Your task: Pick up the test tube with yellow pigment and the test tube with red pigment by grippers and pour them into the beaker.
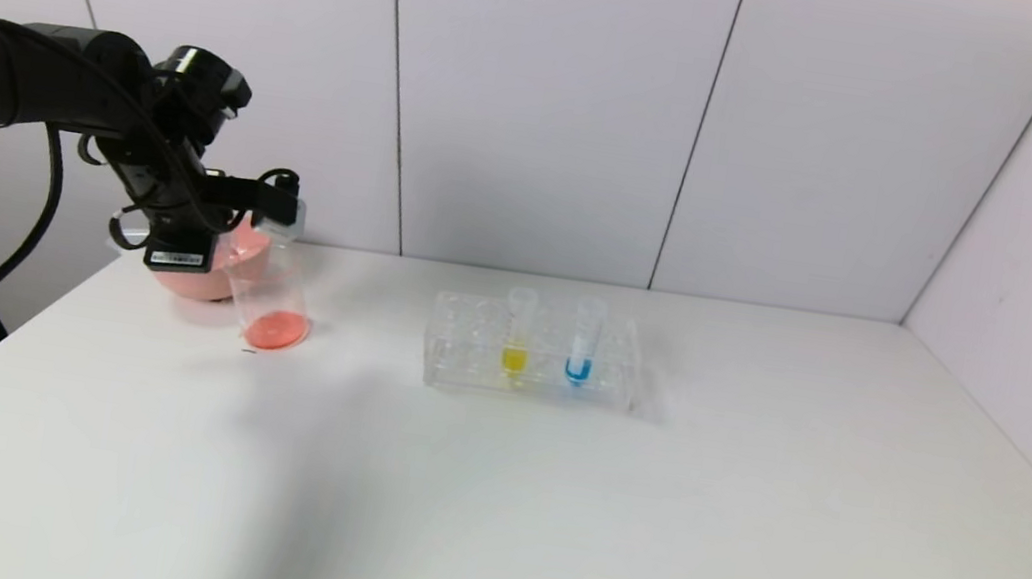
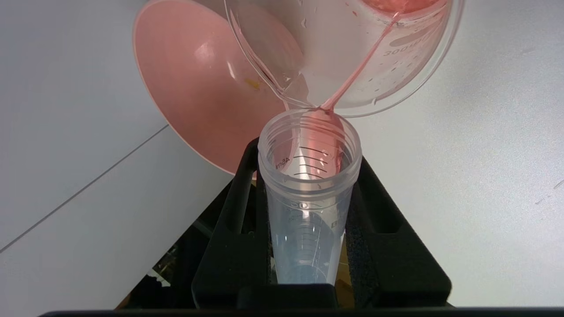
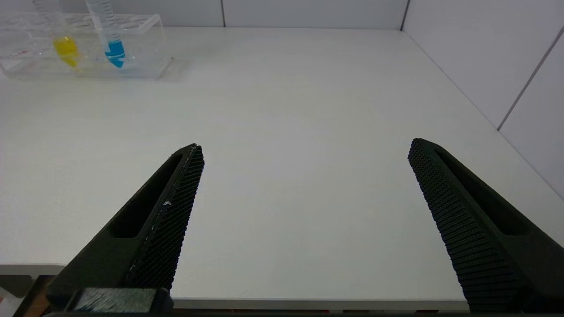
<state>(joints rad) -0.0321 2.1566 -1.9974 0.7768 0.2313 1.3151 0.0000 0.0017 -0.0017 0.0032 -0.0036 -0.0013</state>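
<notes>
My left gripper [image 1: 274, 200] [image 2: 308, 154] is shut on the test tube with red pigment [image 1: 289, 215] [image 2: 308, 185]. The tube is tipped with its mouth at the rim of the beaker [image 1: 273, 296] [image 2: 396, 66]. A thin red trickle runs from the tube's mouth down the beaker's inner wall, and red liquid lies on the beaker's bottom. The test tube with yellow pigment [image 1: 518, 335] [image 3: 65, 44] stands upright in the clear rack [image 1: 467, 348] [image 3: 145, 31] at mid-table. My right gripper [image 3: 306, 147] hangs open and empty over the table's near edge, out of the head view.
A pink bowl [image 1: 210, 277] [image 2: 198, 88] sits right behind the beaker at the table's far left. A blue-tipped tube [image 1: 582, 344] [image 3: 115, 48] stands in the rack beside the yellow one. White walls close the back and right sides.
</notes>
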